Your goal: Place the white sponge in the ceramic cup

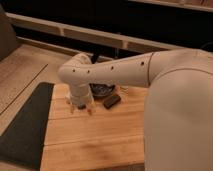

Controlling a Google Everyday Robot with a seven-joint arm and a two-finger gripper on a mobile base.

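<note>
Light wooden slatted tabletop (90, 145) in front, dark grey flat mat (22, 127) lying along its left edge. Bulky white robot arm (165, 85) reaches in from the right. End effector (81, 108) points down well above the wood, fingers (73, 109) spread apart, nothing gripped. Small dark rectangular block (111, 101) just right of it. Wide dark round bowl (103, 90) behind, partly hidden by the wrist. White sponge and ceramic cup: can't make out either.

Dim, warm light from overhead. You get a soft sheen along the arm (115, 75), no hard glare. Back wall (150, 22) goes nearly black. Your hand (81, 108) hangs fingers apart, well above the wooden surface (90, 137) near its left end, shaded by the arm. Dark mat (25, 125) swallows detail.
</note>
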